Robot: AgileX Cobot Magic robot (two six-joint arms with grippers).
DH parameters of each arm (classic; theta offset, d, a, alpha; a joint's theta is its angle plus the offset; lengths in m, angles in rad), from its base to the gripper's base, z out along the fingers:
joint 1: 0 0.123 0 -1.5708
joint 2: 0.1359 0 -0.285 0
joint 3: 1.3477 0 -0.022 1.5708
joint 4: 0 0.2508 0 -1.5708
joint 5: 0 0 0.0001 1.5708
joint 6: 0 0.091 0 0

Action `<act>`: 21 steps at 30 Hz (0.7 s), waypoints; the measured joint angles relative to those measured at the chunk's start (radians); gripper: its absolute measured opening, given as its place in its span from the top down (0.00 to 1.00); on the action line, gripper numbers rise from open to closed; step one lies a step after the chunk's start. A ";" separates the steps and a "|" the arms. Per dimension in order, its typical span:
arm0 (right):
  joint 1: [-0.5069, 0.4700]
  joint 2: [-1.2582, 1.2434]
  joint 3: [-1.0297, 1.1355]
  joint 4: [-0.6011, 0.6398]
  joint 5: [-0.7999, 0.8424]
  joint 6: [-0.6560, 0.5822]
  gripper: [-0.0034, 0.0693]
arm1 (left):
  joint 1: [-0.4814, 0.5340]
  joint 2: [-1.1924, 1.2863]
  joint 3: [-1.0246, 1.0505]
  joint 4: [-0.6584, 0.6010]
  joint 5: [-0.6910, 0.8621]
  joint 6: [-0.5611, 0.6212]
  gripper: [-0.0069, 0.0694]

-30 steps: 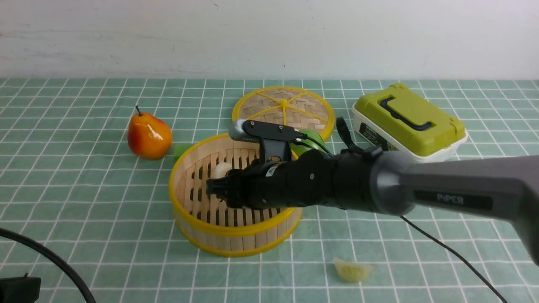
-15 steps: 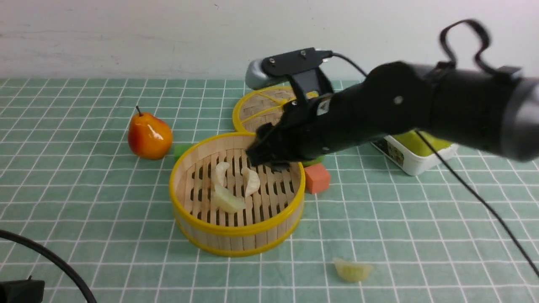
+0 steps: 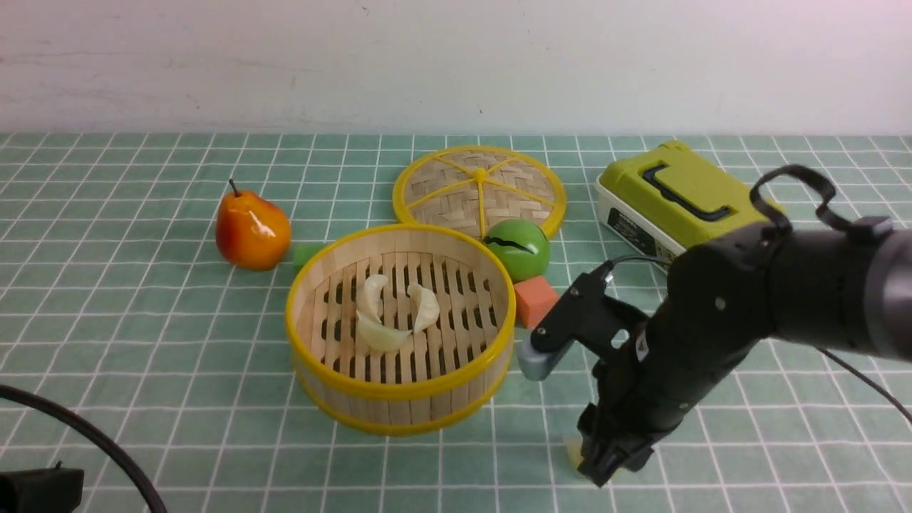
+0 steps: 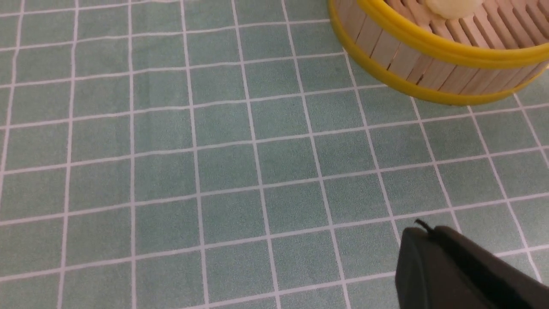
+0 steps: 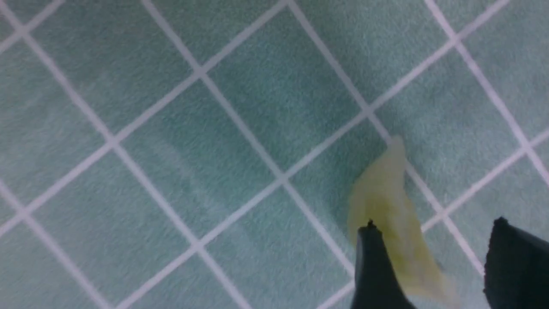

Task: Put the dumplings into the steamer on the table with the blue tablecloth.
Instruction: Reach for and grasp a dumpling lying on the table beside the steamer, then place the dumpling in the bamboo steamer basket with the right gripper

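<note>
Holds the right tool spread over a pale yellowish-green pleated dumpling lying on the teal grid-lined cloth of the counter, near the round yellow-rimmed bamboo steamer. Shows three cream dumplings inside it. Holds the left tool shut.

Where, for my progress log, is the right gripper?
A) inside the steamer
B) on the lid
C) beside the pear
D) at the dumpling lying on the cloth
D: the right gripper is down at the cloth in front of the steamer, and the right wrist view shows its open jaws around the dumpling there.
</note>
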 joint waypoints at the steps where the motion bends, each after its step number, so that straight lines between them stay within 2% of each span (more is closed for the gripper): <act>1: 0.000 0.016 0.003 0.006 -0.020 -0.011 0.47 | 0.000 0.000 0.000 0.000 0.000 0.000 0.92; 7: 0.003 0.056 -0.001 0.015 0.015 -0.041 0.67 | 0.000 0.000 0.000 0.000 -0.004 0.000 0.92; 11: 0.003 0.025 -0.062 0.062 0.178 -0.024 0.67 | 0.000 0.000 0.000 0.000 -0.007 0.000 0.92; 13: 0.002 0.001 -0.130 0.148 0.203 -0.010 0.67 | 0.000 0.000 0.000 0.000 -0.010 0.000 0.92; 15: 0.002 -0.013 -0.221 0.289 0.173 -0.008 0.67 | 0.000 0.000 0.000 0.001 -0.016 0.000 0.92; 16: 0.002 -0.013 -0.228 0.289 0.168 -0.008 0.67 | 0.000 0.000 0.000 0.001 -0.017 0.000 0.92; 17: 0.002 -0.006 -0.272 0.401 0.114 -0.009 0.67 | 0.000 0.000 0.000 0.003 -0.018 0.000 0.92; 18: 0.002 -0.004 -0.283 0.430 0.097 -0.011 0.67 | 0.000 0.000 0.000 0.003 -0.018 0.000 0.92; 21: 0.003 0.100 -0.375 0.664 -0.078 -0.068 0.67 | 0.000 0.000 0.000 0.003 -0.019 0.000 0.91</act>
